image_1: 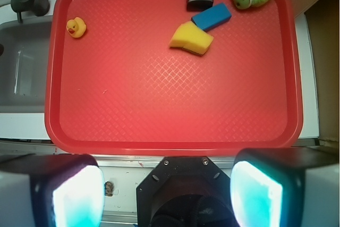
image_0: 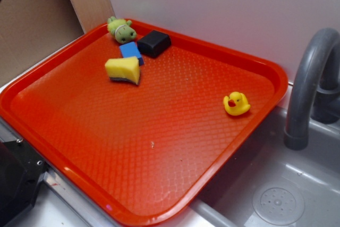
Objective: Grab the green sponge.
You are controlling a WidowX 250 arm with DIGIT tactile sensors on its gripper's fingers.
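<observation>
While poised off the near rim of the red tray (image_1: pixel 53 78), gripper (image_1: pixel 167 192) jaws spread wide, grasping nothing, green sponge (image_1: pixel 191 39) well ahead, untouched.

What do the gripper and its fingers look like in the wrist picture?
The gripper's two fingers are blocky, with dark housings and pale grey outer sides. Their inner pads glow light cyan. No cables or markings show. In the exterior view only a tiny dark part shows at the upper left edge.
</observation>
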